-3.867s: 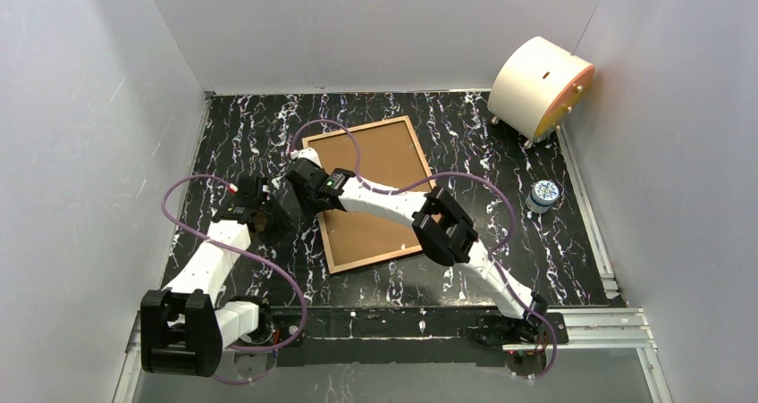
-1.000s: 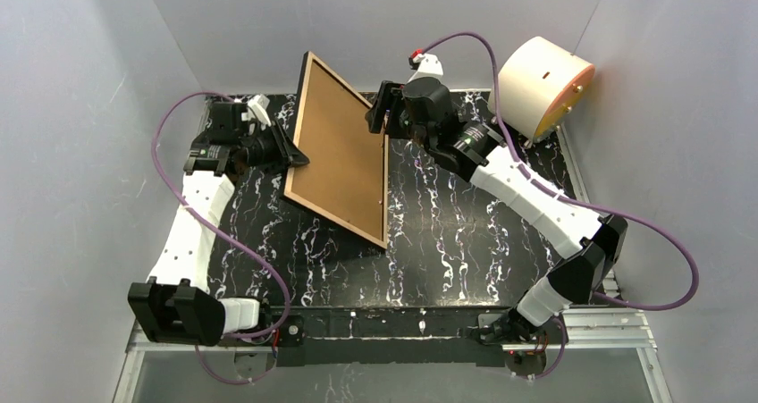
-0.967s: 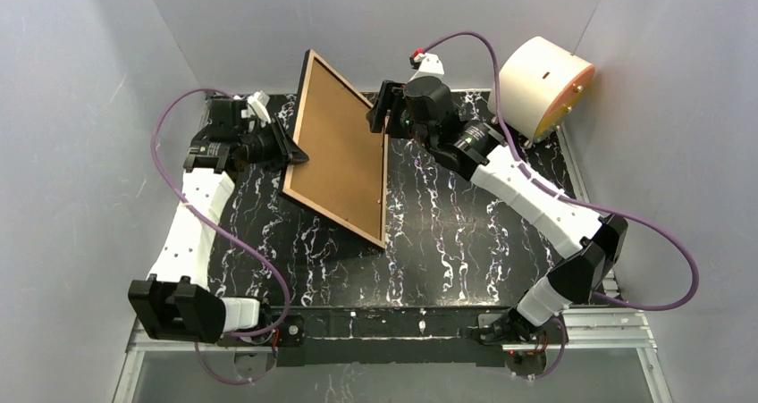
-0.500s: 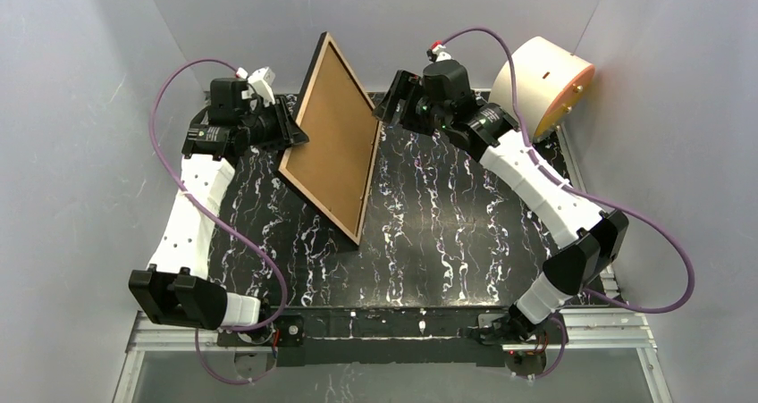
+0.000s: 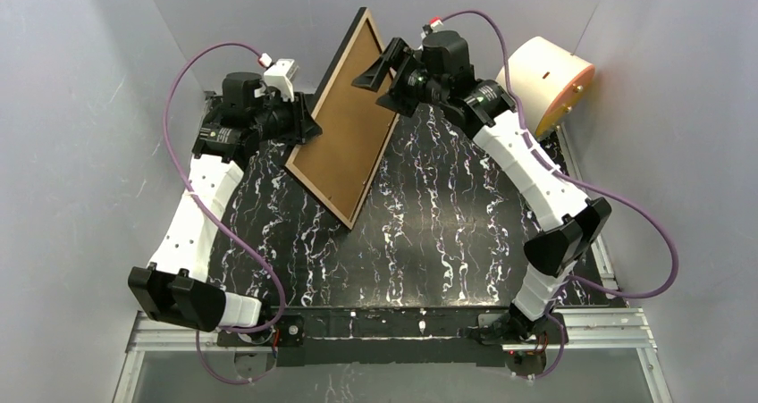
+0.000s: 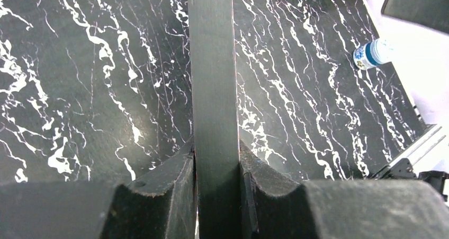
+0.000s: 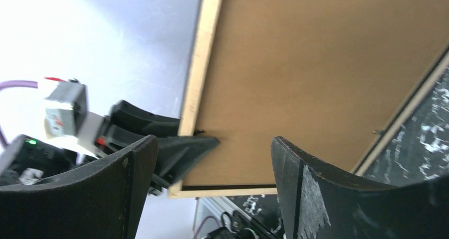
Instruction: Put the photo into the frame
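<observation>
- The table (image 5: 447, 242) is black with white marbling and is walled in by pale grey panels on three sides.
- The frame (image 5: 344, 126) is raised over the far part of the table, left of the middle. It stands steeply tilted, its plain brown back and light wood edging facing up and to the right. Its top corner rises past the far edge of the table, and its lowest corner points down towards the table's middle. Whether that corner touches the table cannot be told.
- A cream drum (image 5: 541, 86) with an orange face lies on its side on small feet in the far right corner of the table, well apart from the frame.
- The left end effector (image 5: 304, 126) is clamped narrowly on the frame's left edge. The wrist view shows the dark edge (image 6: 212, 64) pinched between its two black fingers (image 6: 214, 154).
- The right end effector (image 5: 383, 81) is at the frame's upper right edge with its fingers spread wide and nothing gripped. Its wrist view looks between its fingers (image 7: 212, 180) at the brown back (image 7: 317, 64). Whether a finger touches the frame cannot be told.
- A small white bottle (image 6: 370, 53) with a blue label sits near the right edge of the table.
</observation>
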Available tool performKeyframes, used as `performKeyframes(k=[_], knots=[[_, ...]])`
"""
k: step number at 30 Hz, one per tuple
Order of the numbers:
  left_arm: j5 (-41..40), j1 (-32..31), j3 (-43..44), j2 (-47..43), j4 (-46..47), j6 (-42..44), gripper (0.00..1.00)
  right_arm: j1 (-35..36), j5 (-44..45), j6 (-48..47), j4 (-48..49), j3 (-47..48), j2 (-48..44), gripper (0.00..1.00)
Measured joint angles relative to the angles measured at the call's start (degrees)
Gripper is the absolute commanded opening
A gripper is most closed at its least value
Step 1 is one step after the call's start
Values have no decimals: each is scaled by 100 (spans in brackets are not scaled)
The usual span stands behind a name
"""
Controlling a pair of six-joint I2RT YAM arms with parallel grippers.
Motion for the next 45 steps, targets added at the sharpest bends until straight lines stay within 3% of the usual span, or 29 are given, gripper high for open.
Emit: performKeyframes(k=[7,16,30,38,45], knots=[[-155,-227,385,210,4,267,0,0,-216,299,-48,741,363,87],[-216,-313,1823,1082,-538,710,0,-4,-332,487,-219,855,575,85],[-791,-688,1816,1064,-1309,1617,0,-81,-70,713,-431,852,610,84],[-1325,-1401,1698,1008,-1384,2127,0,-118,208,802,-511,791,575,85],[-1694,-2006,1213,662,-1338,2382,0,-173,1005,970,-1021,551,293,83]])
